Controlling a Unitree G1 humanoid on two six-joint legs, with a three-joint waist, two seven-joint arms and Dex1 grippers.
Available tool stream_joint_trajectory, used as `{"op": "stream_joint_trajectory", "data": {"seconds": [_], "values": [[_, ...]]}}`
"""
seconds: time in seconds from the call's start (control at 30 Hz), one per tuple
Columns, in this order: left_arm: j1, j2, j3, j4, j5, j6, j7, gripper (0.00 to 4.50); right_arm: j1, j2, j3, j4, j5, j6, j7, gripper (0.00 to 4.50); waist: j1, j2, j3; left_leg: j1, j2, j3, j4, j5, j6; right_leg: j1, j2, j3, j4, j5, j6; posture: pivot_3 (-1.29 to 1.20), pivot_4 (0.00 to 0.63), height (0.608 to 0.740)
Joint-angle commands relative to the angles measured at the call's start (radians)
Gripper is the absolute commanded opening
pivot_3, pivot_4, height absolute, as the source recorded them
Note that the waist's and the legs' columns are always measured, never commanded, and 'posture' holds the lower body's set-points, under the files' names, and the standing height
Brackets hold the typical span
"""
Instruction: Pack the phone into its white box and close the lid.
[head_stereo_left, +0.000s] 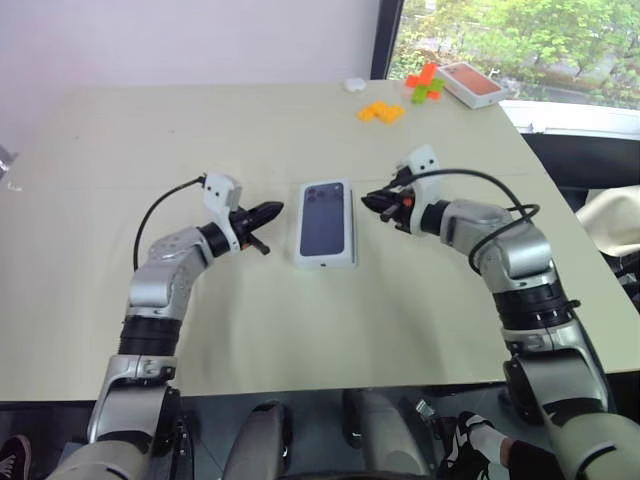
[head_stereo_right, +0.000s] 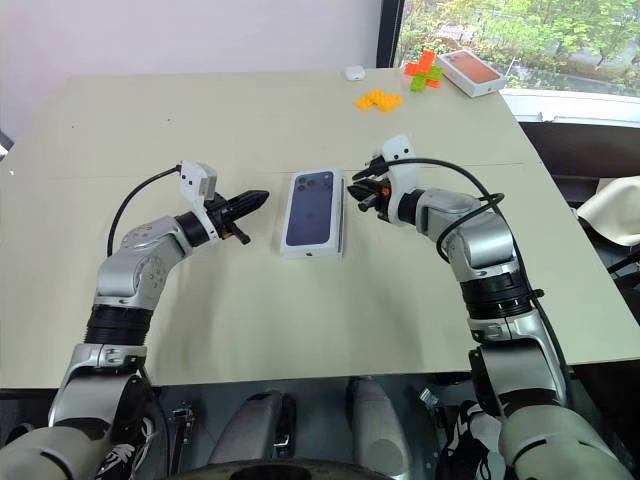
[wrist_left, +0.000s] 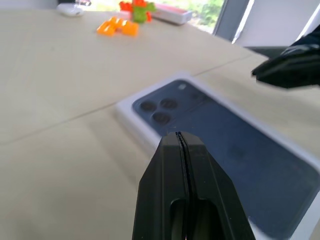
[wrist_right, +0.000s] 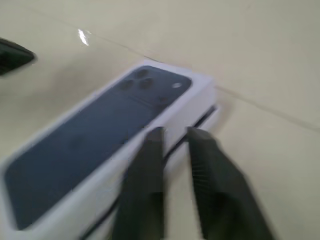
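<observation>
Two arms of mine reach over the beige table (head_stereo_left: 120, 300), flanking the lid (head_stereo_left: 326, 222), which sits on the white box (wrist_right: 200, 122) at the table's middle, its dark blue phone picture facing up. My left gripper (head_stereo_left: 268, 213) hangs at the lid's nine o'clock, just beside it, fingers pressed together on nothing. My right gripper (head_stereo_left: 372, 201) sits at its three o'clock, apart from it, with a narrow gap between the fingers (wrist_right: 147, 170). Orange blocks (head_stereo_left: 381, 112) lie far off at one o'clock.
</observation>
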Motion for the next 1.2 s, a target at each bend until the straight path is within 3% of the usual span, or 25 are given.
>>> {"op": "stream_joint_trajectory", "data": {"seconds": [0.03, 0.53, 0.83, 1.2], "values": [[0.000, 0.010, -0.001, -0.023, 0.023, -0.005, 0.026, 0.00, 0.015, -0.016, 0.065, -0.013, -0.136, -0.163, -0.001, 0.03, 0.001, 0.000, 0.000, 0.000, 0.000, 0.000, 0.000, 0.000, 0.000, 0.000, 0.000, 0.000, 0.000, 0.000, 0.000, 0.00, 0.150, 0.740], [-0.041, -0.036, -0.106, 0.145, 0.231, -0.105, 0.145, 0.00, 0.054, 0.061, 0.117, 0.008, -0.314, -0.241, -0.021, 0.03, 0.023, 0.000, 0.000, 0.001, 0.000, 0.001, 0.000, 0.000, -0.001, 0.000, 0.000, 0.000, 0.000, 0.001, -0.002, 0.00, 0.150, 0.740], [-0.083, -0.114, -0.174, 0.197, 0.267, -0.087, 0.122, 0.00, 0.055, 0.077, 0.118, 0.008, -0.360, -0.250, -0.010, 0.03, 0.022, 0.000, 0.000, 0.001, -0.001, 0.001, 0.001, 0.000, -0.001, 0.001, 0.000, 0.000, 0.000, 0.002, -0.001, 0.00, 0.150, 0.740], [-0.115, -0.146, -0.157, 0.193, 0.258, -0.093, 0.134, 0.00, 0.066, 0.062, 0.095, -0.003, -0.383, -0.242, -0.001, 0.03, 0.021, -0.001, -0.001, 0.003, -0.001, 0.001, 0.001, 0.001, -0.001, 0.003, 0.000, 0.000, 0.000, 0.002, -0.001, 0.00, 0.150, 0.740]]}}
